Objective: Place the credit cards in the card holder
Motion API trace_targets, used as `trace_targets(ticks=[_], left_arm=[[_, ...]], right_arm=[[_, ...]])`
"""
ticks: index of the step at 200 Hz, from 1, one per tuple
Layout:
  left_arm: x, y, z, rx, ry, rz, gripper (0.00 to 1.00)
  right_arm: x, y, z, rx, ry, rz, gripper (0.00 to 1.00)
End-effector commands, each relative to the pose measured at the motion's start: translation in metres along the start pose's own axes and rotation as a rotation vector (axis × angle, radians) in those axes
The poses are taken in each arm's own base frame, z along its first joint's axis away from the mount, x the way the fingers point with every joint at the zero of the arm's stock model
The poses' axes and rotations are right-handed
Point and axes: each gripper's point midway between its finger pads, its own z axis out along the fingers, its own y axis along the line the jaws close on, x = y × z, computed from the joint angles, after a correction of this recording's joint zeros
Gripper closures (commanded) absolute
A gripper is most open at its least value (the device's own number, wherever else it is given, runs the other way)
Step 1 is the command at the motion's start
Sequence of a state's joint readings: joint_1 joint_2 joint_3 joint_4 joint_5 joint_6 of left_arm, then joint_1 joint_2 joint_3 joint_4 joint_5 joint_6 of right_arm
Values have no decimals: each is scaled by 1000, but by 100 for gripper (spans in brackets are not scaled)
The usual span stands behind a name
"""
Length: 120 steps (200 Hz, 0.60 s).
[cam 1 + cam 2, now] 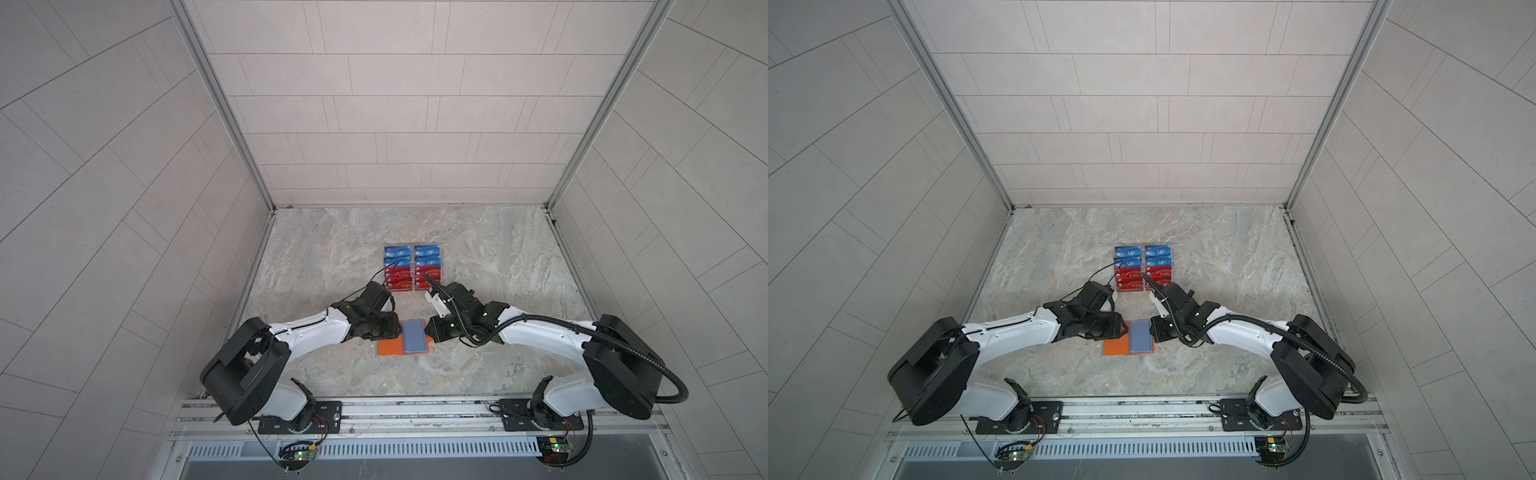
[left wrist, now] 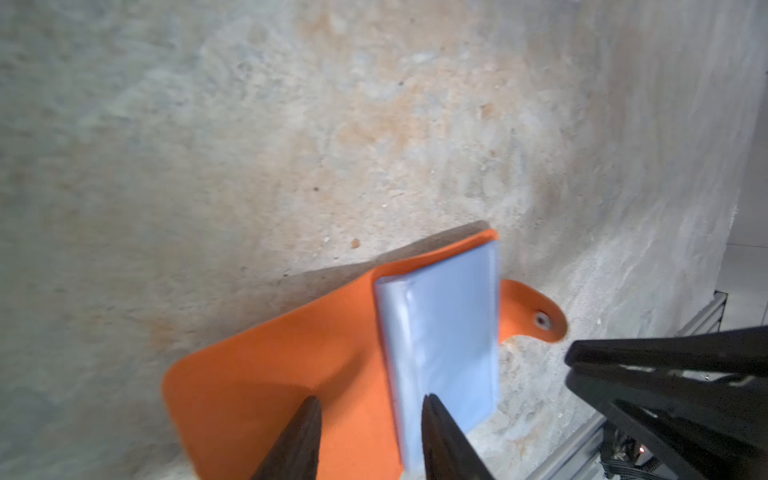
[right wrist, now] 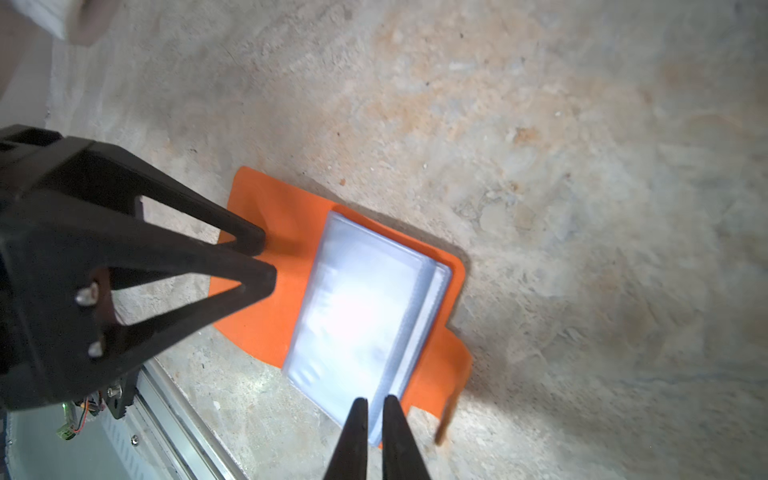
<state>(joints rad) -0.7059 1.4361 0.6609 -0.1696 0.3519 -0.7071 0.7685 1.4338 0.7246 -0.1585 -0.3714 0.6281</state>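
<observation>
1. Card holder (image 1: 390, 348) lies open and flat on the bench (image 1: 478, 257), toward the front edge, midway between the side edges; clear sleeves (image 1: 414, 336) stacked on its right half
2. Credit cards (image 1: 397, 262) stand in two columns about mid-bench, blue rows behind, red in front; none in the holder that I can see
3. Left gripper (image 2: 370, 401): fingers apart, holding nothing, one over the bare orange cover, one over the sleeves by the spine
4. Right gripper (image 3: 375, 401): fingers almost together at the sleeves' free edge; whether a leaf is nipped between them I cannot tell
5. Handling, my guess: holder light, cover limp, likely to skate on the bench if nudged, so pin the cover and lift one leaf by its free edge. Sleeves thin, slick, floppy. Cards stiff, thin, slippery; take by opposite edges
6. Left wrist view shows the metal stud on the snap tab (image 2: 540, 320); no other view does. Right wrist view alone shows glare on the top leaf and several leaves stepped at the edge. Only the top views take in the cards
</observation>
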Motion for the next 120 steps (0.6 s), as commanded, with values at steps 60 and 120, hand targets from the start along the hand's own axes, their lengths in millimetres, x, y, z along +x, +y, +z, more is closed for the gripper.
trace_targets(ticks=[60,120], left_arm=[[3,-23,14,153,2,-81,55],[7,-21,23,176,15,-90,63]], right_arm=[[-4,0,27,-8,25,16,88],[12,-17,42,37,76,36,89]])
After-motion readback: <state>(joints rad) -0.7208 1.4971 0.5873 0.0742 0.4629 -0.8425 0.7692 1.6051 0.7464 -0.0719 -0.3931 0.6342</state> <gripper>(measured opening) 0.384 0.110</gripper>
